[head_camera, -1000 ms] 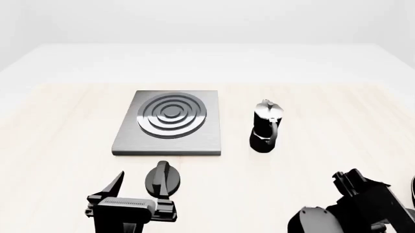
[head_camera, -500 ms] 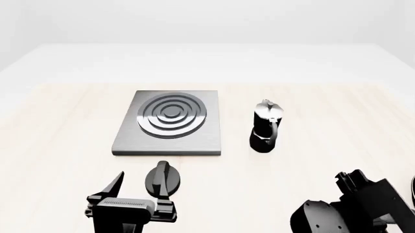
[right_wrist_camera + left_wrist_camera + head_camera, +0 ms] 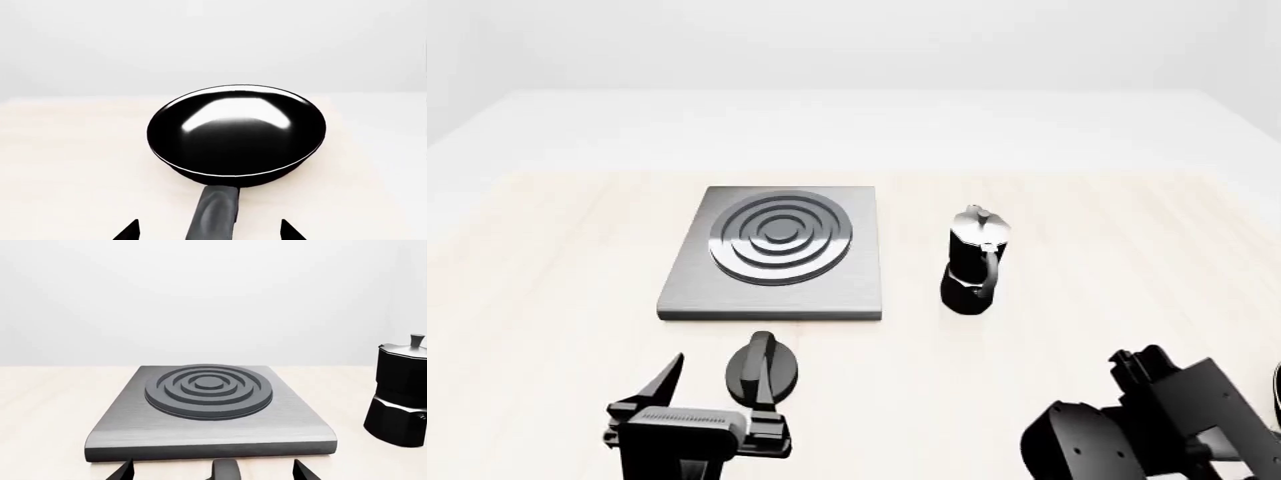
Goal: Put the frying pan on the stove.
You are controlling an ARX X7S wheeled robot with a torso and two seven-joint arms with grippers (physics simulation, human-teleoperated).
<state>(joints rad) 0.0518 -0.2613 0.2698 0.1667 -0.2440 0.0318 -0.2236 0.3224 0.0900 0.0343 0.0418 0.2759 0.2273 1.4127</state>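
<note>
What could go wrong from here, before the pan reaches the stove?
1. The right gripper is open around the pan handle; gripping the long handle so far from the bowl may let the pan tilt or slip when lifted.
2. The moka pot stands just right of the stove, probably in the pan's path, and could be knocked over.

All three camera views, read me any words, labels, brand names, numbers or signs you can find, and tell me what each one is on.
None can be read.
The stove, the moka pot, the frying pan and the black knob show plain surfaces with no print.
The left gripper shows only ribbed texture, no letters.
</note>
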